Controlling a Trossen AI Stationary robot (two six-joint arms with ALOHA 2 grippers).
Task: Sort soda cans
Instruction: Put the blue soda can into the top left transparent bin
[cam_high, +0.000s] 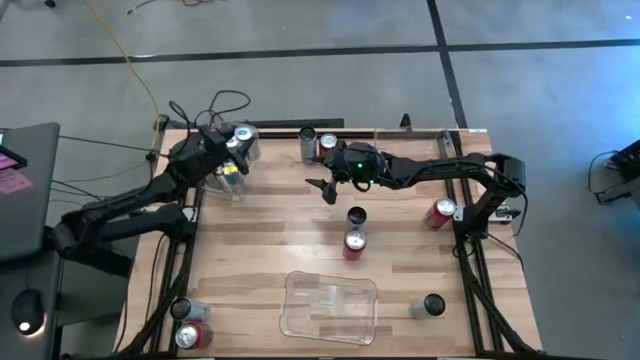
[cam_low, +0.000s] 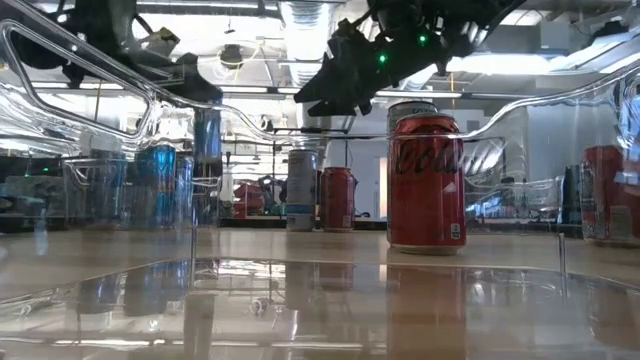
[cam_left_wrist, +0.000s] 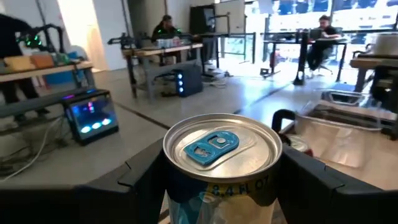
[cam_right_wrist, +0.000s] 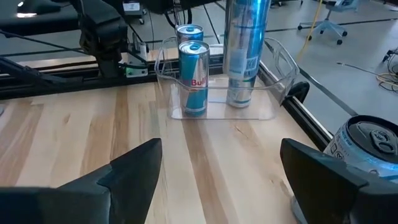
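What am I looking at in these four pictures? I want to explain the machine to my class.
Two dark robot arms work at a wooden table, sorting drink cans. One picture looks down from above, one looks level across the table top, and one comes from each arm's wrist. The left gripper holds a silver-blue can between its jaws over a clear bin at the far left corner. The right gripper hangs open and empty mid-table. Other cans stand about, such as a red can, and another clear bin lies near the front.

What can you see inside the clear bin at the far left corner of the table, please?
The clear bin holds three silver-blue cans. The left gripper holds a fourth can upright over it. That can and the arm hide part of the bin's floor.
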